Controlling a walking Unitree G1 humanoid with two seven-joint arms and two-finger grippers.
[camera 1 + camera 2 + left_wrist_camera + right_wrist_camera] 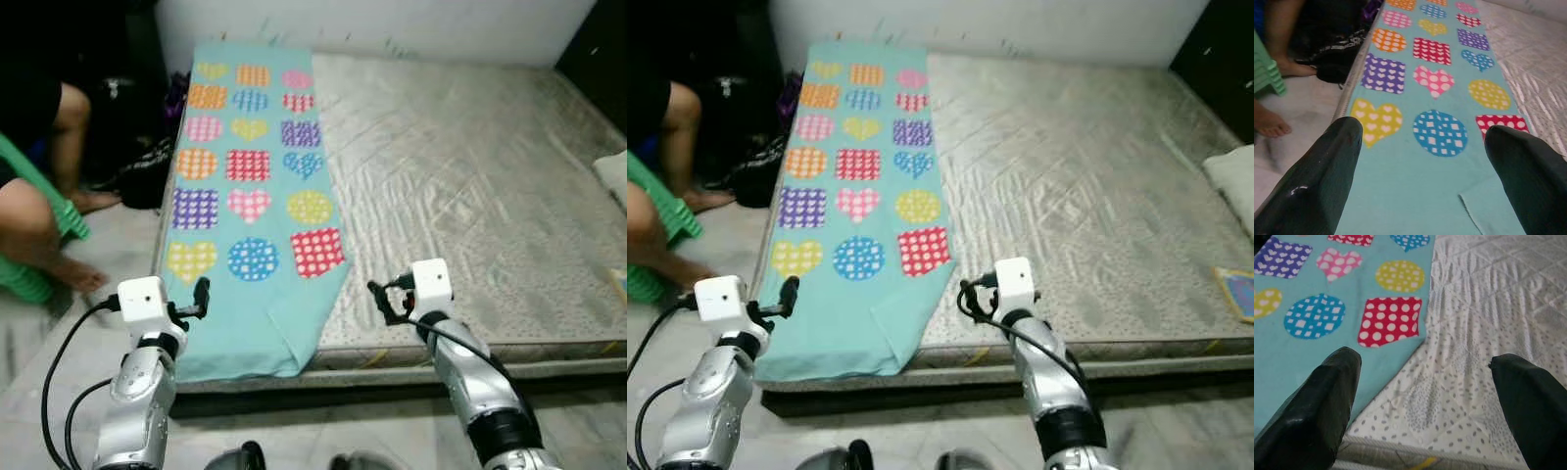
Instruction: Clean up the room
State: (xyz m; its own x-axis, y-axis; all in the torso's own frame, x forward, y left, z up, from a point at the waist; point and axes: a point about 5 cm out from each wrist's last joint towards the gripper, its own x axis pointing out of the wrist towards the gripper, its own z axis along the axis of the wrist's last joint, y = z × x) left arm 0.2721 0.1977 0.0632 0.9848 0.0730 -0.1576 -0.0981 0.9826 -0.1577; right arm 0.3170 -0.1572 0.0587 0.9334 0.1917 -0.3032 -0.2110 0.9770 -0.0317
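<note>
A bare mattress (460, 186) lies on a low bed base and takes up most of the scene ahead of the robot. A long turquoise blanket (257, 323) printed with coloured hearts, circles and squares lies flat along the mattress's left side. It runs from the far wall to the near edge, where its end hangs over the front. Its near right corner is folded back at an angle, just below a red square patch (316, 251).

The left claw (200, 297) is raised at the near left corner of the mattress, over the blanket's near end. Its two black fingers (1327, 171) are spread wide apart and hold nothing. In the left wrist view the blanket lies between and beyond them; contact with the cloth cannot be determined.

The right claw (384, 302) is raised at the mattress's near edge, just to the right of the blanket's folded corner. Its fingers (1322, 401) are likewise spread wide and empty, with dotted mattress fabric between them.

A pale pillow (1236, 181) rests at the right edge of the mattress, and a small blue item (1239, 291) lies near the front right edge. To the left, a person's legs (44, 220) and a green plastic stool (39, 240) are on the floor, beside a dark bag (147, 176)
</note>
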